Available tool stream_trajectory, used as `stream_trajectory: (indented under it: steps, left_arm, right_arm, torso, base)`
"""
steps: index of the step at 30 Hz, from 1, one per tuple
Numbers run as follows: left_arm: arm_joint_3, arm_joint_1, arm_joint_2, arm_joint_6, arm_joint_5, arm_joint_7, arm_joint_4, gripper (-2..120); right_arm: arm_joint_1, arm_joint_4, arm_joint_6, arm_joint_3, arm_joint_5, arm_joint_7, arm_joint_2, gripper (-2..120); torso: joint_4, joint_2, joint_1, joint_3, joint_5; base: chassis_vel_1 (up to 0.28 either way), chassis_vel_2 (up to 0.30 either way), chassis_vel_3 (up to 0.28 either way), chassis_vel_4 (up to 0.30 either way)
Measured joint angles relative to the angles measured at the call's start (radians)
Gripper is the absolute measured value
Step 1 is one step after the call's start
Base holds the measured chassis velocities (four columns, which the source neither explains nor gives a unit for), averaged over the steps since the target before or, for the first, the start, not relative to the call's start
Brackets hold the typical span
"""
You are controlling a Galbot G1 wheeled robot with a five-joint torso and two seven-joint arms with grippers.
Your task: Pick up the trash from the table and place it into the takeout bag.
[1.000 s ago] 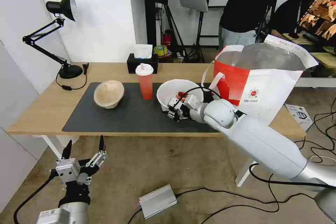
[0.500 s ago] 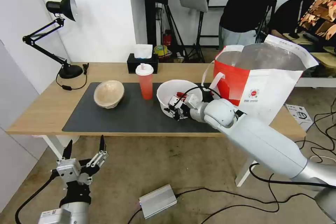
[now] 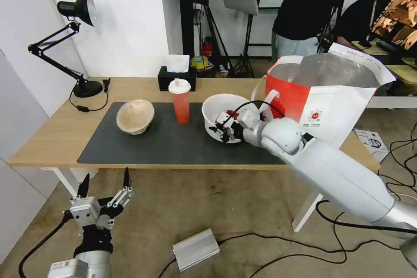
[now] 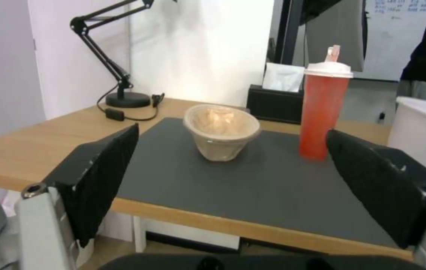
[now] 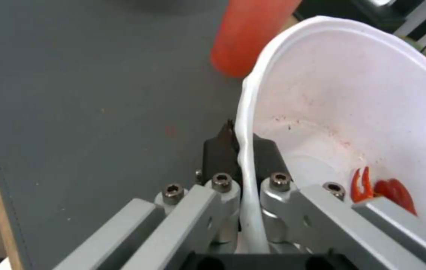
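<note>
Over on the left, the left gripper [image 3: 104, 186] was held in front of the table [image 3: 52, 139], above the height of its top, with its fingers [image 4: 98, 176] spread wide apart and nothing in them. On the dark mat [image 3: 165, 139] sat the beige bowl [image 3: 135, 116], upright on its base, and just right of it the red cup [image 3: 180, 100] stood upright with its white lid on. Next came the white bowl [image 3: 223, 115], tilted up with some red scraps [image 5: 383, 189] down inside. The right gripper [image 3: 225, 129] was pinching that bowl's rim, one finger inside the wall and one outside, pressed tight on it. Furthest right, the takeout bag [image 3: 321, 104] stood open on the table, right next to the white bowl.
</note>
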Motion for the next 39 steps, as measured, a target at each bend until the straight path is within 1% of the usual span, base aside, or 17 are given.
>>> stream_trajectory:
  steps: [5,16,30,39]
  left_arm:
    - [-0.002,0.004,0.0,-0.001,0.0,0.0,-0.006,100]
    - [-0.007,0.008,0.0,-0.001,0.0,-0.002,-0.013,100]
    - [-0.01,0.009,-0.001,-0.002,0.0,-0.003,-0.019,100]
    - [-0.009,0.007,-0.001,-0.002,0.001,-0.004,-0.019,100]
  right_arm:
    - [-0.016,0.055,-0.001,0.029,0.0,0.0,-0.029,0]
    - [-0.014,0.115,-0.001,0.051,0.034,-0.004,-0.048,0]
    - [-0.008,0.169,-0.012,0.044,0.091,-0.01,-0.034,0]
    - [-0.003,0.191,-0.017,0.04,0.11,-0.015,-0.041,0]
  torso:
    - [0.0,0.0,0.0,0.0,0.0]
    - [0.0,0.0,0.0,0.0,0.0]
    - [0.0001,0.0,0.0,0.0,-0.0001]
    - [0.0001,0.0,0.0,0.0,-0.0001]
  base:
    - [0.0,0.0,0.0,0.0]
    - [0.0,0.0,0.0,0.0]
    - [0.0,0.0,0.0,0.0]
    - [0.0,0.0,0.0,0.0]
